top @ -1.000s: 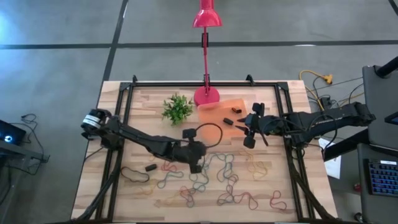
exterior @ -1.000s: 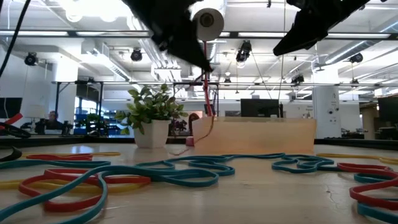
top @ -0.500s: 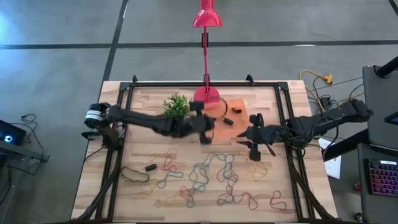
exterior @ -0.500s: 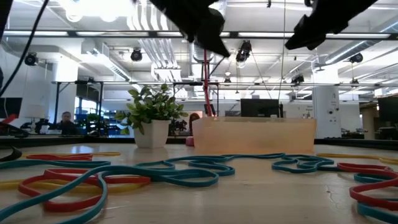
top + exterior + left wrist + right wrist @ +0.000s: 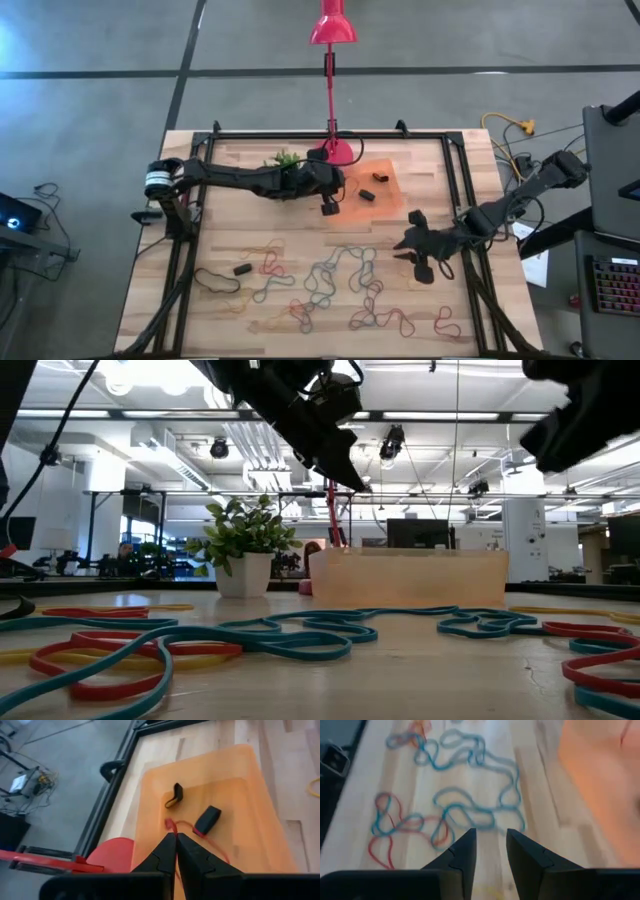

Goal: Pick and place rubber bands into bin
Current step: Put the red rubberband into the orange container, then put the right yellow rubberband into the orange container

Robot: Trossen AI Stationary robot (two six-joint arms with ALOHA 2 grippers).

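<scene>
wooden slats make up the table (image 5: 230,230), framed by dark rails, with grey floor all around and a bright open room beyond it in the low view. left arm (image 5: 240,180) stretches from the table's left edge across the far half, passing over the small green plant (image 5: 287,160). right arm (image 5: 510,205) comes in from the right edge and bends down toward the table's middle right. a pink lamp (image 5: 333,25) stands at the far edge, its round base (image 5: 340,152) just beside the bin (image 5: 390,185).

the bin, a shallow translucent orange tray, sits on the far half right of the lamp base, holding two small dark pieces and a red band (image 5: 186,826) in the left wrist view. left gripper (image 5: 328,205) hangs at the bin's left edge with its fingers (image 5: 167,851) pressed together; the red band runs up to their tips, though whether it is pinched i cannot tell. right gripper (image 5: 420,262) hovers over the near-right of the table, fingers (image 5: 462,851) parted, with nothing between them. rubber bands (image 5: 340,290) lie scattered loose over the near half, blue, red and yellow loops tangled together.
</scene>
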